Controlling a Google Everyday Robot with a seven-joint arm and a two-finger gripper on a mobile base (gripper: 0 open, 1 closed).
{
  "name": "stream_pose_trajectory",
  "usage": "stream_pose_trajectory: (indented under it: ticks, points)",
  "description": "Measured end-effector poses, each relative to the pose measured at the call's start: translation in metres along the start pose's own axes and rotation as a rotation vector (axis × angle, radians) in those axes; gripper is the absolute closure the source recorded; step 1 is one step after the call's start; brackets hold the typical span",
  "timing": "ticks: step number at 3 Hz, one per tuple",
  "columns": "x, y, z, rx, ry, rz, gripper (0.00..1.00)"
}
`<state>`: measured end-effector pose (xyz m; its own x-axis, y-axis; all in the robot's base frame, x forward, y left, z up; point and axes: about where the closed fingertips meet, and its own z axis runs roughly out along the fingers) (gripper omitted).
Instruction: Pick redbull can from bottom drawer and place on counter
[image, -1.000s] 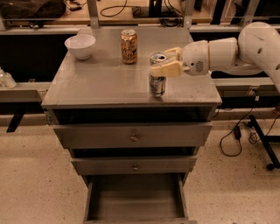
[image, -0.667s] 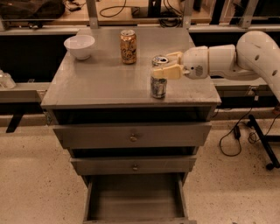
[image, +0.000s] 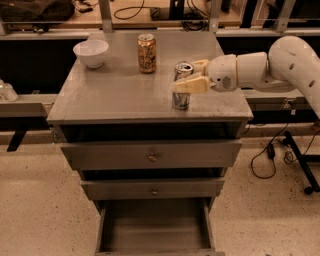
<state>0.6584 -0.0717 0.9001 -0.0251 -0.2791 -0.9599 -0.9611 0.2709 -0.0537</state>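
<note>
The counter (image: 115, 95) carries the redbull can (image: 181, 100) upright near its front right edge, well apart from the white bowl (image: 90, 52) and the gold can (image: 146, 52) at the back, while the bottom drawer (image: 150, 225) stands pulled out with nothing showing in it. The gripper (image: 184, 75) reaches in from the right, its two fingers spread open around the can's upper half. The can is probably light, thin-walled and slick, so a gentle mid-body hold seems best.
</note>
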Motion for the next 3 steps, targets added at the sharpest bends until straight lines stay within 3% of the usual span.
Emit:
stream_pose_trajectory:
  ticks: [1,2,3]
  points:
    - [0.000,0.001,0.002,-0.004,-0.001,0.000,0.00]
    - [0.001,0.002,0.001,-0.018,0.006,0.004,0.00]
    - [0.008,0.003,-0.028,0.079,0.081,0.016,0.00]
